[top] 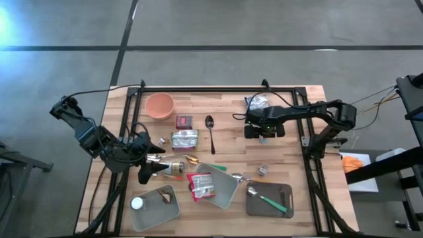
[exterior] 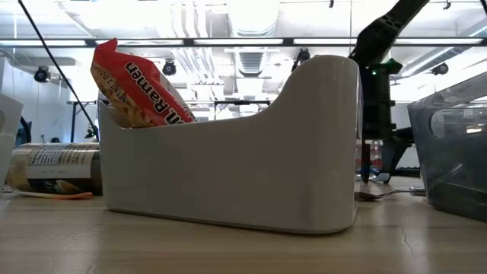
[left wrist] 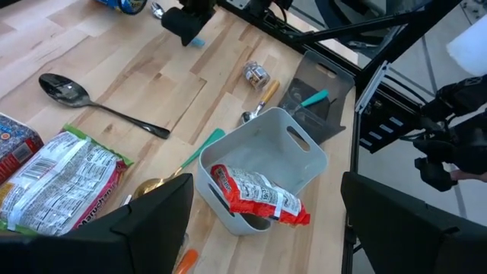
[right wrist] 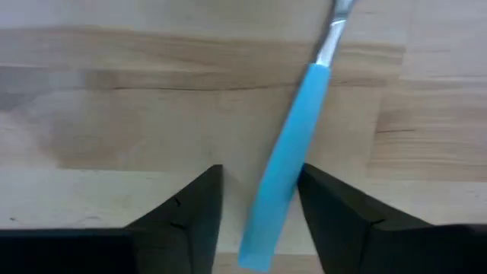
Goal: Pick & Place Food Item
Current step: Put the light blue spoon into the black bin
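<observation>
A red ramen packet [top: 201, 185] [left wrist: 259, 196] [exterior: 133, 84] leans in a white bin [top: 221, 187] at the table's near middle. A green food packet [top: 185, 139] and a small red box [top: 184, 121] lie flat further back. My right gripper [top: 264, 134] [right wrist: 260, 183] points down at the table's far right, its fingers apart on either side of a blue utensil handle [right wrist: 285, 152] lying flat on the wood. My left gripper [top: 151, 170] [left wrist: 266, 183] hangs open above the table's left, beside the bin, with nothing between its fingers. My right gripper comes from above with its fingers across the blue handle's free end [right wrist: 293, 164]. One finger [right wrist: 327, 205] stands right against the handle's side and the other stands clear of it. Whether it touches, I cannot tell. The handle lies flat on the table.
A pink bowl [top: 159, 104] and a black spoon [top: 210, 129] lie at the back. A dark tray [top: 269, 198] with a green-handled spoon stands near right, a grey bin [top: 158, 206] near left. A jar [top: 173, 166] lies by my left gripper.
</observation>
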Robot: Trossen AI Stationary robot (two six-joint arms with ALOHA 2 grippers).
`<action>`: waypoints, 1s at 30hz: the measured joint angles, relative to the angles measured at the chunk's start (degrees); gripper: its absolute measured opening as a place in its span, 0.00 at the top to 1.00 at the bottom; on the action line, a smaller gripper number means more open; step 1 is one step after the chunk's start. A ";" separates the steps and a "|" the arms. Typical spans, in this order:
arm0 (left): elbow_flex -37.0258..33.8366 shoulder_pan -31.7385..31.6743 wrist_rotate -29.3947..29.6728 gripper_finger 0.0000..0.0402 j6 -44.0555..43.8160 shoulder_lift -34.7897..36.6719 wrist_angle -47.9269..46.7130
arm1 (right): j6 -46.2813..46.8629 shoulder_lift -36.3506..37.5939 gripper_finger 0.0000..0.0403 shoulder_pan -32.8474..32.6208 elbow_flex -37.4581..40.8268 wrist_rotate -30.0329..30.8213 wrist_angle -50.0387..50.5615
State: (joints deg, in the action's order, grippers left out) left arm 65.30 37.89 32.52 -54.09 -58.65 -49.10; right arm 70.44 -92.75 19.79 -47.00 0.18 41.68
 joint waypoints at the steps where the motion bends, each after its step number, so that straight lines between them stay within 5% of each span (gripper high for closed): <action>1: 0.00 0.00 0.02 0.15 -0.15 0.00 0.00 | 0.17 0.29 0.63 0.00 0.64 -0.02 -0.45; 10: 0.00 -0.02 0.02 0.15 -0.13 0.00 0.00 | -1.88 3.33 0.90 0.00 2.53 1.40 -1.38; 20: 0.00 -0.09 0.02 0.15 -0.34 0.00 0.00 | -6.35 4.54 0.90 -0.80 2.53 -0.06 -1.67; 30: 0.00 -0.11 0.02 0.15 -1.46 0.00 0.00 | -12.10 16.17 0.90 -9.86 0.90 -0.21 -1.17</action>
State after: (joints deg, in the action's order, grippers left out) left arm 65.30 37.78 32.53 -55.55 -58.65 -49.10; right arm 58.34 -76.58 9.93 -46.09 -0.03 40.51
